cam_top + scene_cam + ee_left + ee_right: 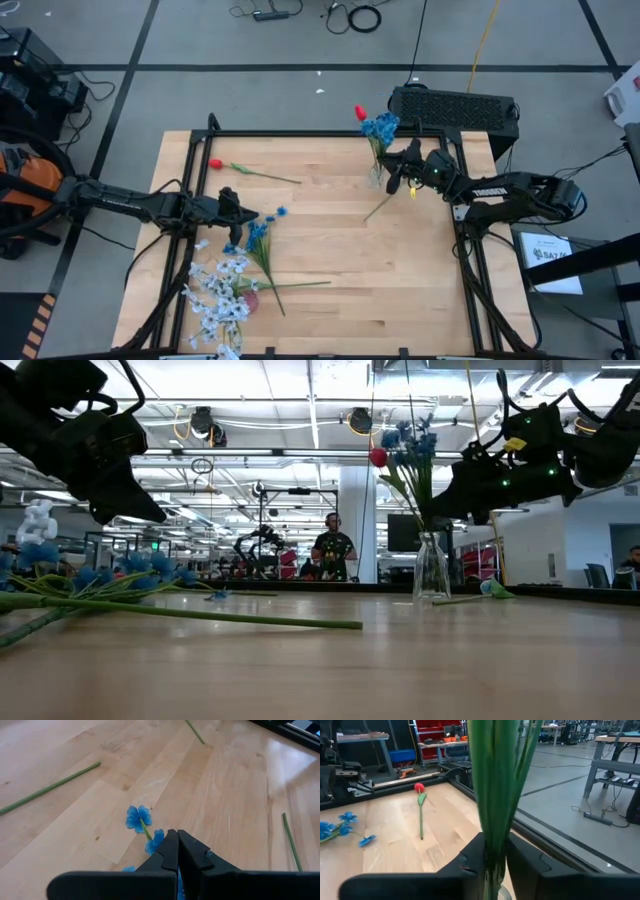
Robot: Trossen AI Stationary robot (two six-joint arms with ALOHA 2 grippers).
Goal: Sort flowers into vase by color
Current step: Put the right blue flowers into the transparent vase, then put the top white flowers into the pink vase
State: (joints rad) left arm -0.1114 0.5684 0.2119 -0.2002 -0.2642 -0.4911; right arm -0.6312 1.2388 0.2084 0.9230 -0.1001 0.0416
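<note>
While R gripper [494, 857] fingers flank green stems [497, 780] in glass vase [432, 568], slightly apart, L gripper [177, 851] hovers closed over blue flowers [138, 817].

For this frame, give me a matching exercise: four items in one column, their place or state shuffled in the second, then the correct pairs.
Items:
1. glass vase
2. red bud flower
3. left gripper
4. pale white-lavender flowers

Places or states:
A. shut, above a blue flower on the table
B. heaped at the table's near left corner
C. upright near the far edge, holding blue flowers and a red one
D. lying flat alone at the far left of the table

Pairs: 1-C, 2-D, 3-A, 4-B
</note>
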